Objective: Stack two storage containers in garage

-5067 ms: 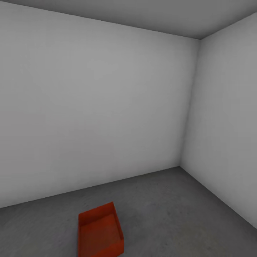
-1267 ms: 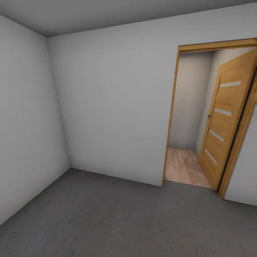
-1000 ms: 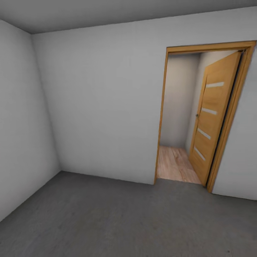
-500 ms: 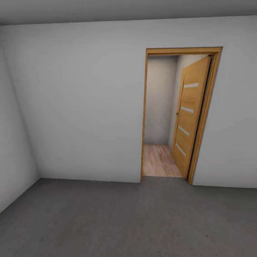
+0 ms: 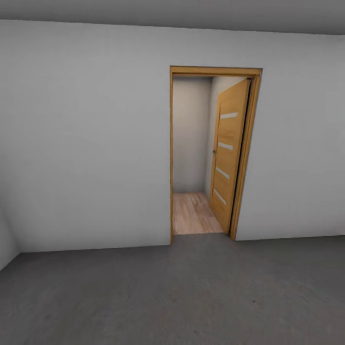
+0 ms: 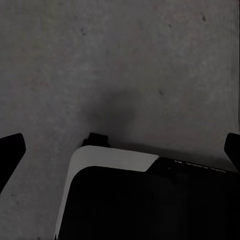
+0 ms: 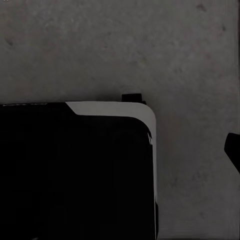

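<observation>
The two storage containers are out of view. I am in the garage, with its dark grey concrete floor (image 5: 191, 297) ahead of me and white-grey walls (image 5: 86, 143). In the left wrist view my left gripper (image 6: 120, 150) is open. Its dark fingertips (image 6: 10, 152) sit at both edges of the picture, with bare floor between them. My right gripper (image 7: 120, 150) shows one dark fingertip (image 7: 233, 150) at the picture's edge, spread wide with nothing held. It hangs over the floor (image 7: 190, 60) beside my black base (image 7: 75, 175).
An orange-framed doorway (image 5: 173, 153) opens in the wall straight ahead. Its orange door (image 5: 229, 158) is swung into a hallway with a light wood floor (image 5: 194, 215). A side wall meets the floor at the far left (image 5: 5, 249).
The camera has turned, so the doorway has slid from the picture's right to its middle. The red-orange container seen five seconds ago has left the view.
</observation>
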Controlling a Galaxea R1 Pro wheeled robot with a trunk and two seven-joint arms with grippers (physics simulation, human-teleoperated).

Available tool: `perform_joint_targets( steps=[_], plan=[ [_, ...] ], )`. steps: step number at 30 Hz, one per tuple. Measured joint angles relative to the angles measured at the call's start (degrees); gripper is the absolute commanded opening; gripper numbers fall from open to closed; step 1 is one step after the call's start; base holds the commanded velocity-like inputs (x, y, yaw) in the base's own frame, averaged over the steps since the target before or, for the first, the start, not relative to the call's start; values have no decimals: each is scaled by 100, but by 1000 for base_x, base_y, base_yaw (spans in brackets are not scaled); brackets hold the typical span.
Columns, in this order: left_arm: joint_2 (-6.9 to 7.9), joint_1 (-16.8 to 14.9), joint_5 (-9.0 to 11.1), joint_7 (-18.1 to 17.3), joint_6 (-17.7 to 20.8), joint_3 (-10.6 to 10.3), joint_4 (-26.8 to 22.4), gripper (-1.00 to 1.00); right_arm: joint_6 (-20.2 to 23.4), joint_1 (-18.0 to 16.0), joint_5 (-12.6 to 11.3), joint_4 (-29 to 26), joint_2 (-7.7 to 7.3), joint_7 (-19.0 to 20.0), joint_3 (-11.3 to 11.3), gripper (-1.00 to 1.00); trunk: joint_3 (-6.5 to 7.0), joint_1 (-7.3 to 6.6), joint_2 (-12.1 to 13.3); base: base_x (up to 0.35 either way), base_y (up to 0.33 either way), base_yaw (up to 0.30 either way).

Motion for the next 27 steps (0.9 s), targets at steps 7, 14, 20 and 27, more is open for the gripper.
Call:
perform_joint_targets(
  steps=[7,14,20,27],
  plan=[
    [-1,0,-9,2,10,1,0,100,0,0,0,0,0,0,0,100,0,0,0,0,0,-300],
    [-7,0,-12,2,20,0,0,100,0,-2,1,0,0,0,-1,100,0,0,0,0,0,-300],
    [-6,0,-5,13,16,1,0,100,0,0,4,0,0,4,-1,100,0,0,0,0,0,-300],
    [-7,0,-2,21,16,1,0,100,0,-1,0,0,0,8,-1,100,0,0,0,0,0,-300]
  ],
)
